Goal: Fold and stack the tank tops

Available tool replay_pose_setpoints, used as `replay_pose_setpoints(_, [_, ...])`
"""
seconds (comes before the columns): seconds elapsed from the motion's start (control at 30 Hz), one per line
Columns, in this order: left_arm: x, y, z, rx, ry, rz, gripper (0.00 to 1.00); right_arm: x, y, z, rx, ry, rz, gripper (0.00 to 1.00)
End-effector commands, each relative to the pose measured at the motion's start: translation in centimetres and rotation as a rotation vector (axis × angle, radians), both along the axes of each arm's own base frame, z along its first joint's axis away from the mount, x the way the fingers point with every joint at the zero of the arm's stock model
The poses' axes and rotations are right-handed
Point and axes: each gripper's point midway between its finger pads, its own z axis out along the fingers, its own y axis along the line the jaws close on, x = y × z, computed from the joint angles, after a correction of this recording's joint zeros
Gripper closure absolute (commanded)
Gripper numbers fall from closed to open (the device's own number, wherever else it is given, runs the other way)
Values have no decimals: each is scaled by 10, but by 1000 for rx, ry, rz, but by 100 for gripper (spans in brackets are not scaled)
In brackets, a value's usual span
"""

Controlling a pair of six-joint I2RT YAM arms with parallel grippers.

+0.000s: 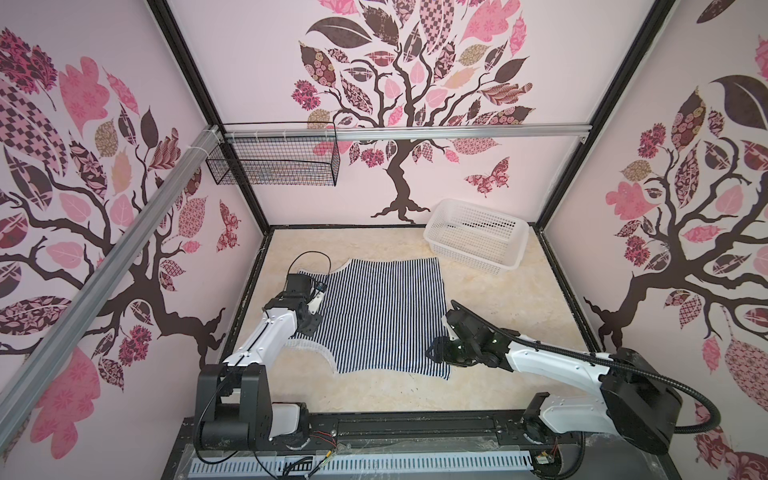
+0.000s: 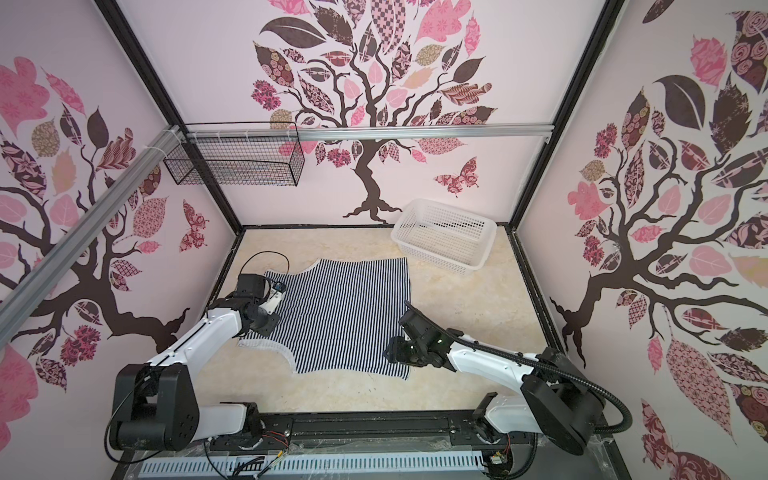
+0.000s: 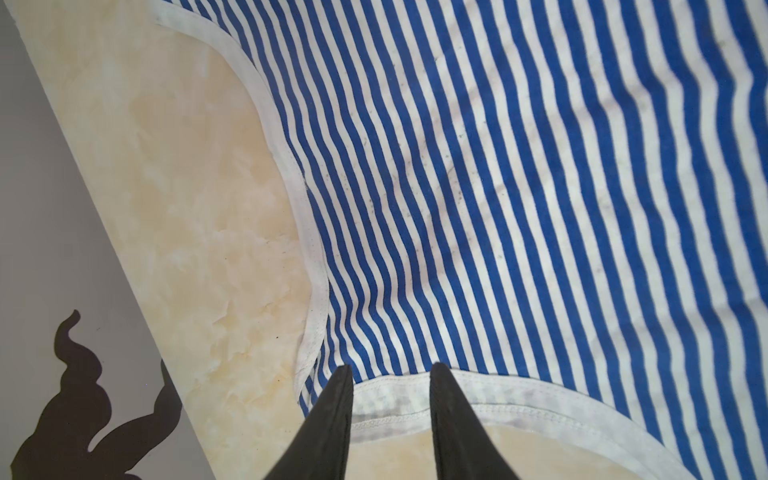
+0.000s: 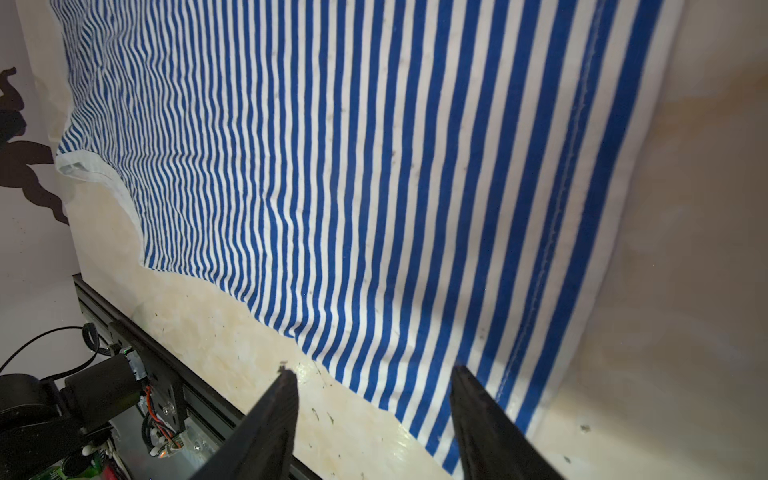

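One navy-and-white striped tank top (image 1: 382, 316) (image 2: 345, 316) lies spread flat on the table, its white-edged straps toward the left and its hem toward the right. My left gripper (image 1: 309, 330) (image 2: 266, 328) is low over the near-left strap. In the left wrist view its open gripper (image 3: 391, 368) straddles the white edge band of the tank top (image 3: 498, 187), which lies flat between the fingers. My right gripper (image 1: 432, 353) (image 2: 390, 351) hovers open at the near-right hem corner. In the right wrist view that gripper (image 4: 372, 372) spans the edge of the tank top (image 4: 332, 166) and holds nothing.
A white perforated basket (image 1: 469, 249) (image 2: 436, 251) stands at the back right of the marble-look table (image 1: 498, 311). A black wire basket (image 1: 270, 166) hangs from the rail at the back left. Walls close in three sides.
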Motion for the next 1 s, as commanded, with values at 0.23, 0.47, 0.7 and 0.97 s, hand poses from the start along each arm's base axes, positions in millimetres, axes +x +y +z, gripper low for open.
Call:
replay_pose_setpoints(0.23, [28,14,-12,72,-38,53,65,-18,-36,-30,-148,42,-30,38])
replay_pose_setpoints(0.47, [55,14,-21,68,-12,75,65,-19,-57,-24,-234,5,-42,37])
replay_pose_setpoints(0.7, [58,7,-36,32,44,67,67,-17,-45,-3,-160,-16,-28,37])
replay_pose_setpoints(0.97, [52,14,-57,86,73,48,67,-9,-21,34,-5,-83,-8,37])
